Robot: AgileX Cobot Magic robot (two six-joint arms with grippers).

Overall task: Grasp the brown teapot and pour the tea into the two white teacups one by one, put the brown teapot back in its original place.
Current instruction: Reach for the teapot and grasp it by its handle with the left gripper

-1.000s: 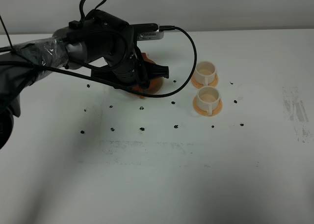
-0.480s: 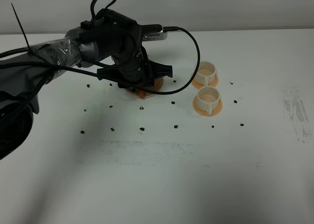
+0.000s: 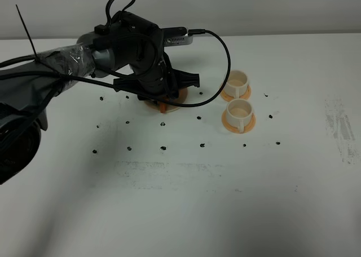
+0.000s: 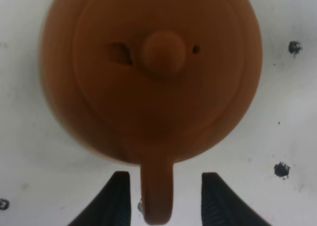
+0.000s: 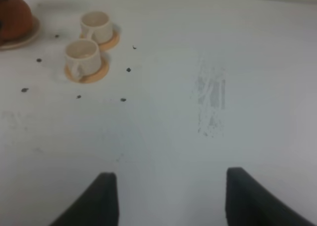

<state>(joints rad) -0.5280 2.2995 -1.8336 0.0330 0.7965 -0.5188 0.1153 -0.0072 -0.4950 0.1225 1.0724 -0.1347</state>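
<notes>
The brown teapot (image 4: 148, 72) stands upright on its cream saucer (image 3: 172, 109), left of the two white teacups (image 3: 236, 83) (image 3: 239, 114), each on an orange coaster. My left gripper (image 4: 165, 176) hangs straight over it and hides most of it in the high view. Its black fingers (image 4: 119, 196) stand on either side of the teapot's handle, with white table showing in both gaps, so it is open. My right gripper (image 5: 171, 174) is open over bare table, far from the teapot (image 5: 12, 18) and the cups (image 5: 81, 55).
Small black marks dot the white table (image 3: 180, 200) around the saucer and cups. A grey scuffed patch (image 3: 341, 130) lies at the far right. The left arm's cable loops towards the far cup.
The left arm has shifted right and settled over the teapot, covering more of it. The teapot and cups have not visibly moved.
</notes>
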